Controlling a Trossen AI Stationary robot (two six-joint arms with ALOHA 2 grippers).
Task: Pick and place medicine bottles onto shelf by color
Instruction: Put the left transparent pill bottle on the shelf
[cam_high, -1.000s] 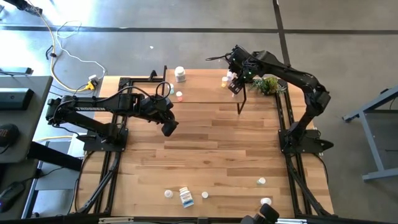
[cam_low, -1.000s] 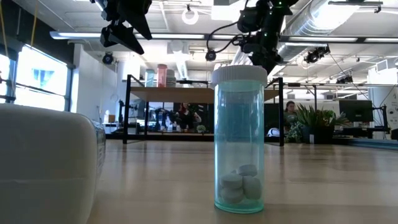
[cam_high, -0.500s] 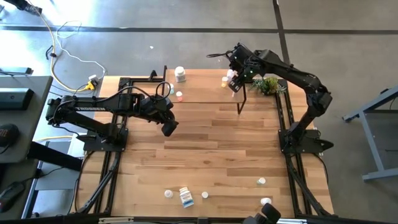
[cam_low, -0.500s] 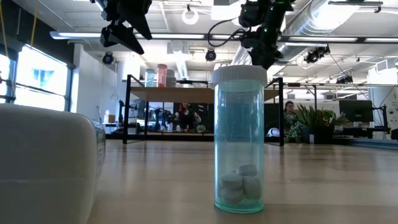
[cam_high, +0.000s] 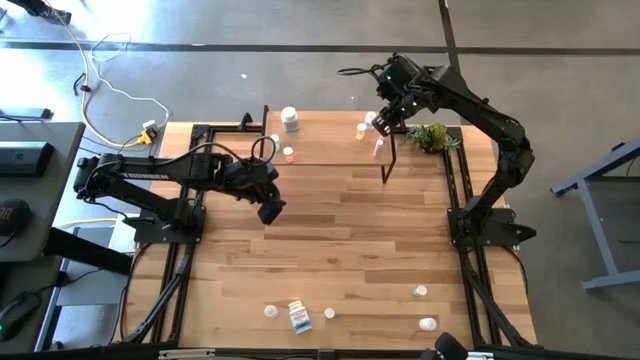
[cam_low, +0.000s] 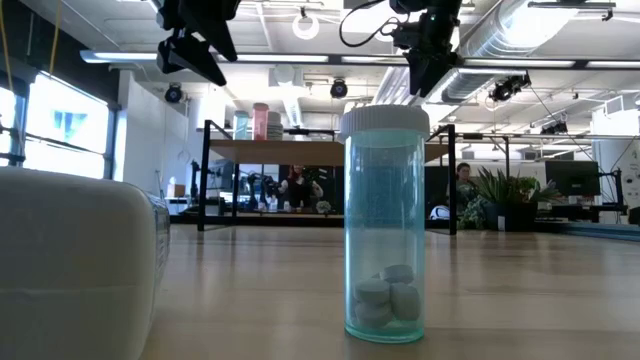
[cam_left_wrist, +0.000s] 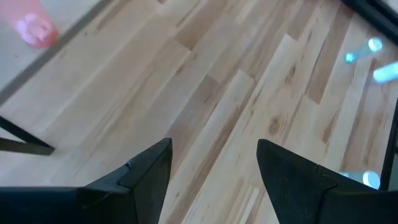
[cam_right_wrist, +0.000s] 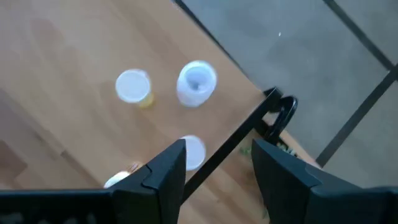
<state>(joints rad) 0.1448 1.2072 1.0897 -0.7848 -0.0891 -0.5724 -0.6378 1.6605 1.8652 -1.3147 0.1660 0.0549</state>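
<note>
The shelf (cam_high: 330, 140), a low light-wood board on black legs, stands at the table's far edge. On it stand a large white bottle (cam_high: 290, 120), a pink one (cam_high: 288, 153), a yellowish one (cam_high: 362, 128) and a small white one (cam_high: 378, 148). My right gripper (cam_high: 380, 121) hangs open high above the shelf's right end, over white-capped bottles (cam_right_wrist: 197, 81), with nothing between its fingers. My left gripper (cam_high: 272, 212) hangs open over bare tabletop, in front of the shelf's left part. Several more bottles (cam_high: 299, 316) stand near the table's near edge.
A small green plant (cam_high: 432, 135) sits just right of the shelf. In the low view a clear teal bottle (cam_low: 385, 220) with pills and a big white bottle (cam_low: 70, 260) stand close to the camera. The middle of the tabletop (cam_high: 350, 230) is bare wood.
My right gripper has risen straight up from the shelf's right end and drifted slightly toward the far edge, its finger gap unchanged. The small white bottle beneath it now shows standing on the shelf.
</note>
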